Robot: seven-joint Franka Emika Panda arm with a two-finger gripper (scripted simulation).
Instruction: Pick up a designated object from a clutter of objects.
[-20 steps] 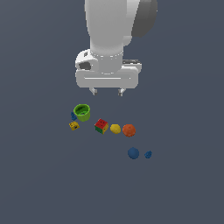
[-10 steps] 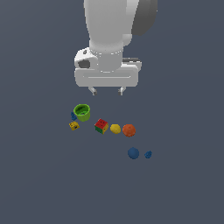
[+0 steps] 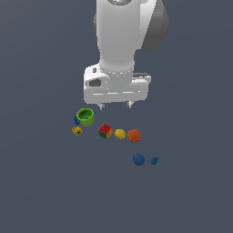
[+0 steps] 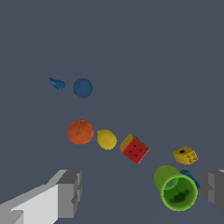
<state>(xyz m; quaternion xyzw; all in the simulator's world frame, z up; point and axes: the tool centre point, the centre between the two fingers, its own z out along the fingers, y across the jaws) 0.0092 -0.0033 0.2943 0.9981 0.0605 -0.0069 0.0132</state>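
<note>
The smooth dark blue ball [image 3: 139, 159] lies apart from the row of clutter, with the smaller lumpy blue piece [image 3: 154, 160] beside it. It also shows in the wrist view [image 4: 82, 87]. My gripper [image 3: 115, 106] is open and empty. It hangs above the clutter, over the gap between the green cup [image 3: 85, 117] and the multicoloured cube [image 3: 105, 131], well away from the blue ball. In the wrist view my gripper [image 4: 142, 194] shows both fingers [image 4: 70, 194] spread wide.
A yellow ball [image 3: 119, 134] and an orange ball [image 3: 134, 135] lie in a row with the cube. A yellow die-like block [image 3: 77, 131] and a tiny blue bit [image 3: 77, 120] sit by the cup. The floor is plain grey-blue.
The gripper has come lower in the exterior view, closer to the cup and the cube. It stays open. The objects have not moved.
</note>
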